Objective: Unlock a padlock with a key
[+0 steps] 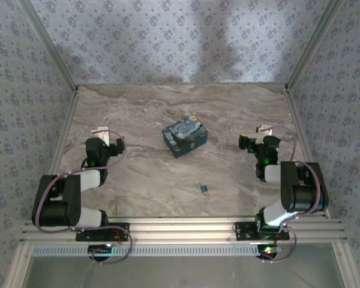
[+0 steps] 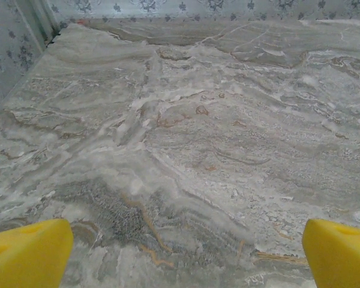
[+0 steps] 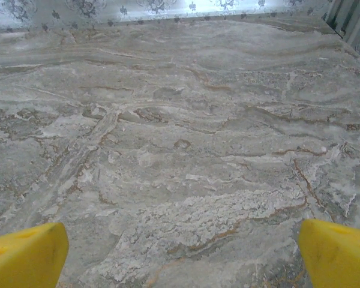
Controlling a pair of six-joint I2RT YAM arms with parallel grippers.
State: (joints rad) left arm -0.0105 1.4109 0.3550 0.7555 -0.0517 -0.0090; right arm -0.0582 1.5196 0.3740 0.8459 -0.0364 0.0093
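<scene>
The left tool (image 2: pixel 183 252) and right tool (image 3: pixel 180 253) hang spread wide and empty at the two sides of the overhead frame, I'd guess to leave the middle of the desk (image 1: pixel 138 180) free for a first reach. The padlock (image 1: pixel 202 188) lies flat low-centre in that view, below the painted tin (image 1: pixel 185 139) and apart from it; I can't make out a key. Bare marble rings it and the walls (image 1: pixel 168 42) stand far back, so either arm has room.

- The left arm (image 1: pixel 65 201) sat folded near its base, elbow drawn back, wrist pointing forward.
- The left gripper (image 2: pixel 186 255) stood wide apart and empty, with yellow fingertips (image 2: pixel 27 255) far to either side.
- The right arm (image 1: pixel 297 192) mirrored that folded pose.
- The right gripper (image 3: pixel 180 255) gaped equally wide, holding nothing.
</scene>
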